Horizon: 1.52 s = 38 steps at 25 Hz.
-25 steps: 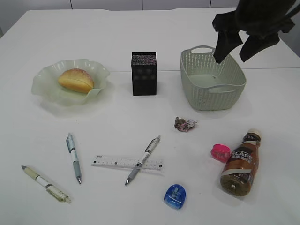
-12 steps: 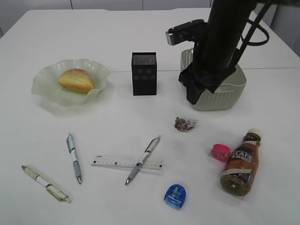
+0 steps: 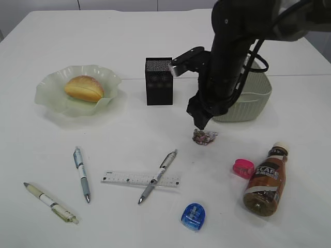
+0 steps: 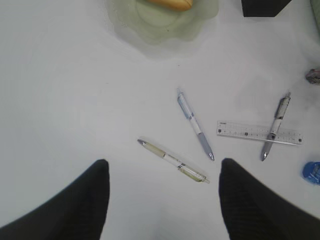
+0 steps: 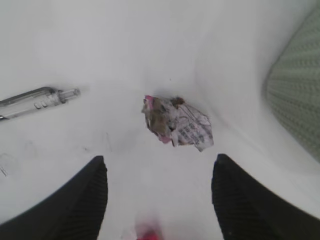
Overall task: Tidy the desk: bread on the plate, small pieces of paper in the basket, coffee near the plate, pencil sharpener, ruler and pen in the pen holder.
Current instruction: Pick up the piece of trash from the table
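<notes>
Foreground: blue sharpener [image 3: 193, 216], coffee [image 3: 265, 180] lying by a pink sharpener [image 3: 243, 168], ruler [image 3: 140, 179] under one pen [image 3: 157, 176]. Middle: right gripper [image 3: 201, 124], jaws wide and empty, hovers directly above the crumpled paper [image 3: 205, 136]; the left gripper [image 4: 162, 200] is likewise wide, empty. Background: bread [image 3: 84, 88] on the plate [image 3: 51, 98], pen holder [image 3: 159, 81], basket [image 3: 256, 95].

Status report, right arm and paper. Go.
Right gripper open, above paper wad, not touching. Left gripper open, empty. Basket beside wad; nothing between.
</notes>
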{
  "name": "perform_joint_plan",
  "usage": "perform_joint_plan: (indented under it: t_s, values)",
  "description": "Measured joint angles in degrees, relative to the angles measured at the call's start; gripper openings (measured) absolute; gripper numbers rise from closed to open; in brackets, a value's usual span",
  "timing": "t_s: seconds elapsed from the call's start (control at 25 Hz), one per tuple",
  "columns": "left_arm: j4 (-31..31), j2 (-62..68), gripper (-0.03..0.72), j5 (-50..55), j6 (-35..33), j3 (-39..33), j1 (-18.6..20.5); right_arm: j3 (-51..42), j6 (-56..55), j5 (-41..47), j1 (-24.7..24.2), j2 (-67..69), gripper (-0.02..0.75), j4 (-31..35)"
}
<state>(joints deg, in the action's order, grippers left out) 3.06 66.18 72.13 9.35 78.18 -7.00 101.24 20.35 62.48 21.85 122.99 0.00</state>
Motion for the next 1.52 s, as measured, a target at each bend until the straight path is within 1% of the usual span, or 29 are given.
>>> perform_joint_plan:
  t_s: [0.24, 0.52, 1.52]
  values:
    - [0.0, 0.0, 0.494, 0.0, 0.0, 0.0, 0.0, 0.0, 0.3, -1.0, 1.4, 4.1, 0.509, -2.8]
    - [-0.1, -0.1, 0.491, 0.0, 0.0, 0.0, 0.0, 0.0, 0.3, -3.1, 1.4, 5.2, 0.509, -5.9]
    - [-1.9, -0.1, 0.487, 0.0, 0.0, 0.0, 0.0, 0.1, 0.3, -8.2, 2.0, 7.8, 0.508, -6.3]
